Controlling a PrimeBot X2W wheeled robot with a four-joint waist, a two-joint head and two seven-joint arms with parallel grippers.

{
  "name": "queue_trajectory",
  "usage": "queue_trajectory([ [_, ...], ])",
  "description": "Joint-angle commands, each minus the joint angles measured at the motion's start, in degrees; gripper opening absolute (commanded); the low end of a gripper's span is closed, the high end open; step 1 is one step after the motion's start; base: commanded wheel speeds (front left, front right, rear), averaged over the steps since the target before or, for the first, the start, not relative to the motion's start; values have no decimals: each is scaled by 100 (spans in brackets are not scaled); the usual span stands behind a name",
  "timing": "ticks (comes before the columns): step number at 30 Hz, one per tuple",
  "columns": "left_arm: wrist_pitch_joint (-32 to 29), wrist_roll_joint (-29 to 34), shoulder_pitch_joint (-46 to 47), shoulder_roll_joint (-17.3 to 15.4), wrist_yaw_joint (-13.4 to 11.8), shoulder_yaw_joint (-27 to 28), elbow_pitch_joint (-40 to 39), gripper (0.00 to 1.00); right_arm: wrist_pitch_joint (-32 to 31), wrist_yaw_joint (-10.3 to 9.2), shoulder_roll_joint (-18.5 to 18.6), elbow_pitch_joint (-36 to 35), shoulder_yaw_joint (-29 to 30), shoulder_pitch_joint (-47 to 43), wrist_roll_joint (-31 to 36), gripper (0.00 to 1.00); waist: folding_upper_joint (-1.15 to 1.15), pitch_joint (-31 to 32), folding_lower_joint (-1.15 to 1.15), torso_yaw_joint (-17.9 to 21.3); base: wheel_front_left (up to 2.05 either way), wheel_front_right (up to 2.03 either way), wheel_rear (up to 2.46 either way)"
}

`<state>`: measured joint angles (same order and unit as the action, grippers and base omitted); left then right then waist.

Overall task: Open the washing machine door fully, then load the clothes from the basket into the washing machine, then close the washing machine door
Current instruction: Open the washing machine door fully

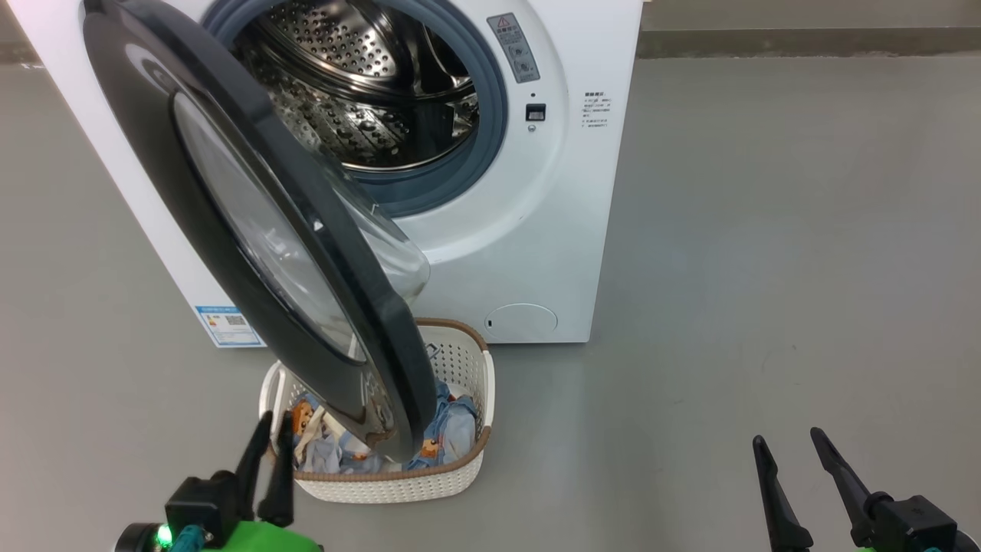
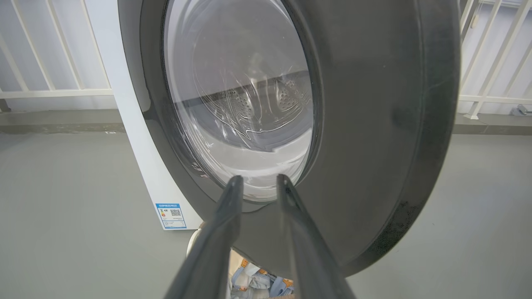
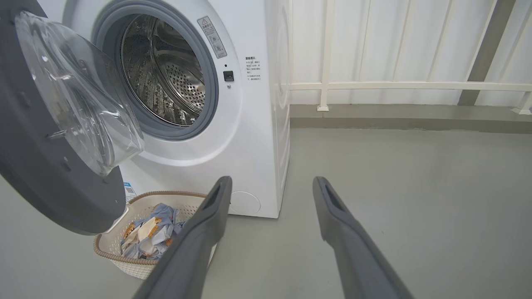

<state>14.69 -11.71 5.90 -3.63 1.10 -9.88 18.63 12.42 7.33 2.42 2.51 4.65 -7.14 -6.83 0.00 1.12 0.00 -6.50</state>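
White boxy washing machine [image 1: 536,230], steel drum [image 1: 360,100] exposed. The glossy black-ringed washing machine door [image 1: 253,222] is seen part-open over the cream perforated basket [image 1: 469,360] on the floor [image 1: 766,230], by which the soft printed clothes [image 1: 452,429] are held. Door-opening is judged unfinished; a wider swing is needed. Left gripper [image 1: 274,425] narrowly parted, right gripper [image 1: 788,437] spread, both empty.

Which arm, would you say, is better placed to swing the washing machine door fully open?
Left, probably: the left gripper sits by the lower edge of the washing machine door, while the right gripper hangs open over floor well away.
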Motion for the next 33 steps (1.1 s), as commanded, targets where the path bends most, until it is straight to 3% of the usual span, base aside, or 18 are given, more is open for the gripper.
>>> queue_trajectory([
  [1,31,50,54,-92,-69,206,-104,0,-4,16,46,-139,-147,74,-30,100,0,-2,0,1,0,0,0],
  [12,31,80,147,-98,-138,280,-232,0,-12,16,46,-153,-163,32,-67,100,0,-4,0,3,0,0,0],
  [24,6,306,1161,-339,-338,545,-1534,0,-9,16,46,-169,-211,47,-30,100,0,-13,0,-6,0,0,0],
  [28,-131,370,1600,-266,-372,377,-2119,0,-14,16,46,-196,-237,39,0,100,0,-20,0,7,0,0,0],
  [33,-546,423,1940,-88,-299,-257,-2739,0,-46,16,46,-247,-281,36,6,100,0,-56,0,31,0,0,0],
])
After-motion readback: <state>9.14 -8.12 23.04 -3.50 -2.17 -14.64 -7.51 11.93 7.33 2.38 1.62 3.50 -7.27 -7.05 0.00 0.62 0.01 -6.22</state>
